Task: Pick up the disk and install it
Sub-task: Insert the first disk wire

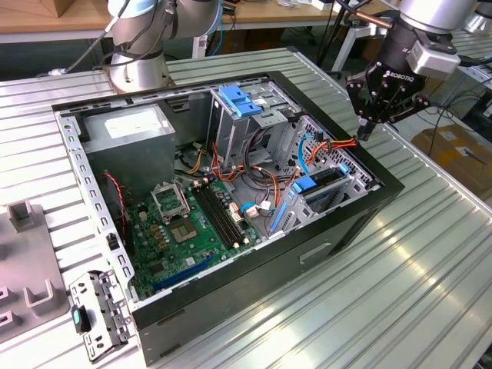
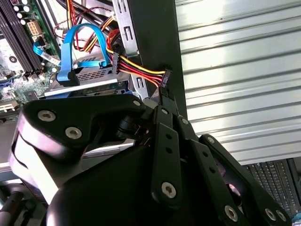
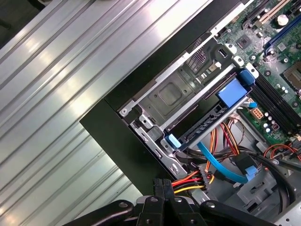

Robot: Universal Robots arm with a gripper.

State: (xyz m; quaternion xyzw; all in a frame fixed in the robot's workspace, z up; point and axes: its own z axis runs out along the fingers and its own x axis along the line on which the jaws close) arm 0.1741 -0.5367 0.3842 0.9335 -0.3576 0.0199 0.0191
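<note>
The disk (image 1: 327,179) lies flat in a blue carrier in the bay at the corner of the open computer case (image 1: 231,304), toward the exterior view's right. Its grey side (image 2: 89,75) and carrier rail (image 3: 207,126) appear in both wrist views; no label is visible. My gripper (image 1: 362,132) hovers just above the case wall beside that bay. Its fingers (image 2: 164,106) are shut on the black connector (image 2: 164,77) of a red, yellow and black power cable (image 3: 195,181) that runs back into the case.
A blue data cable (image 2: 80,35) loops over the disk bay. Inside the case are a motherboard (image 1: 192,223), a grey power-supply box (image 1: 127,127) and a drive cage with a blue latch (image 1: 242,104). A grey fixture (image 1: 23,254) and a metal bracket (image 1: 96,311) lie on the ribbed table.
</note>
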